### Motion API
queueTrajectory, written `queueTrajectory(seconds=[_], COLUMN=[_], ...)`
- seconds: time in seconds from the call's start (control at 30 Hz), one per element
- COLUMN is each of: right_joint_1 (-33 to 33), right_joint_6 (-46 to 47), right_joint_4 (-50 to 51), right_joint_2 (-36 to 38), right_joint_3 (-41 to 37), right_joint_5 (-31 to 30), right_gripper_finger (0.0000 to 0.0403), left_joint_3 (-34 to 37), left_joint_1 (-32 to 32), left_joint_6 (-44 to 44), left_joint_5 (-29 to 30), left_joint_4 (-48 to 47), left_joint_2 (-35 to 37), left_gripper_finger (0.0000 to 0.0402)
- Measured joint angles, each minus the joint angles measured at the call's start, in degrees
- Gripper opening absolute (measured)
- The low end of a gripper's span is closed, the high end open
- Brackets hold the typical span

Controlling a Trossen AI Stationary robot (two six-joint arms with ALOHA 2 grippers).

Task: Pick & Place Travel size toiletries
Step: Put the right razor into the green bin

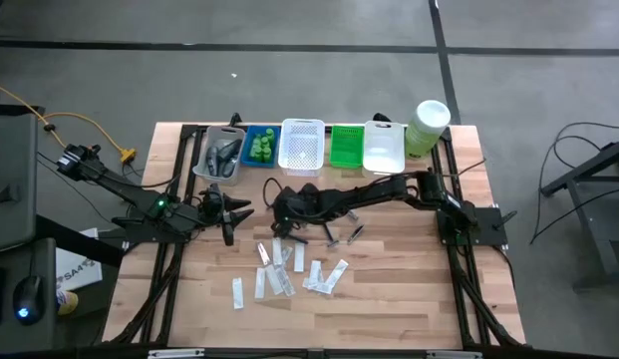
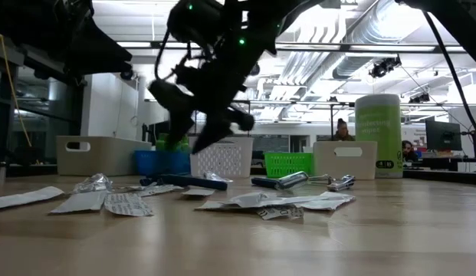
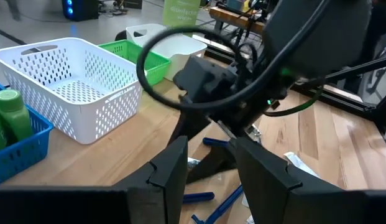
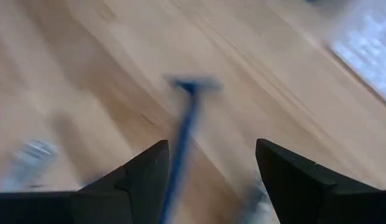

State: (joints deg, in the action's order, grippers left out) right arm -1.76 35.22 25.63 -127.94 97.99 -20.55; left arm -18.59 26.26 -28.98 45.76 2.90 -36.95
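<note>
The travel size toiletries lie loose on the wooden table: white sachets (image 1: 279,271) toward the near side, razors (image 1: 341,235) near the middle. My right gripper (image 4: 211,149) reaches in from the right and slants down, open, over a blue razor (image 4: 183,130). That razor lies flat on the table between the fingers; whether a finger touches it, I cannot tell. In the low view the right gripper (image 2: 201,126) hangs just above the table. My left gripper (image 3: 210,146) waits open at the left, holding nothing, facing the right arm.
A row of baskets stands along the far edge: clear (image 1: 219,155), blue with green bottles (image 1: 259,147), white (image 1: 301,147), green (image 1: 346,147), white (image 1: 384,150). A pale-green canister (image 1: 429,125) stands at the far right. People sit beyond the table (image 2: 343,130).
</note>
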Motion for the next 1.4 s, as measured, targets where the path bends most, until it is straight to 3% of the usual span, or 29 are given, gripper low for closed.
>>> queueTrajectory(seconds=[0.2,0.37,0.7,1.4], right_joint_1=[-1.1,-4.1,-7.2,-7.7], right_joint_6=[9.4,15.3,20.4,20.0], right_joint_4=[23.4,34.7,39.9,36.2], right_joint_2=[0.3,1.3,1.7,4.5], right_joint_3=[0.9,1.0,-0.5,-2.5], right_joint_5=[0.2,-2.1,-0.3,3.4], right_gripper_finger=[0.0234,0.0234,0.0234,0.0234], left_joint_3=[0.0,0.0,0.1,0.1], left_joint_1=[0.0,0.0,0.0,0.0], left_joint_6=[0.0,0.0,0.1,0.1], left_joint_5=[0.0,0.0,0.0,-0.1], left_joint_4=[0.0,-0.1,-0.1,-0.5], left_joint_2=[0.0,0.0,0.0,0.0], left_gripper_finger=[0.0136,0.0136,0.0136,0.0136])
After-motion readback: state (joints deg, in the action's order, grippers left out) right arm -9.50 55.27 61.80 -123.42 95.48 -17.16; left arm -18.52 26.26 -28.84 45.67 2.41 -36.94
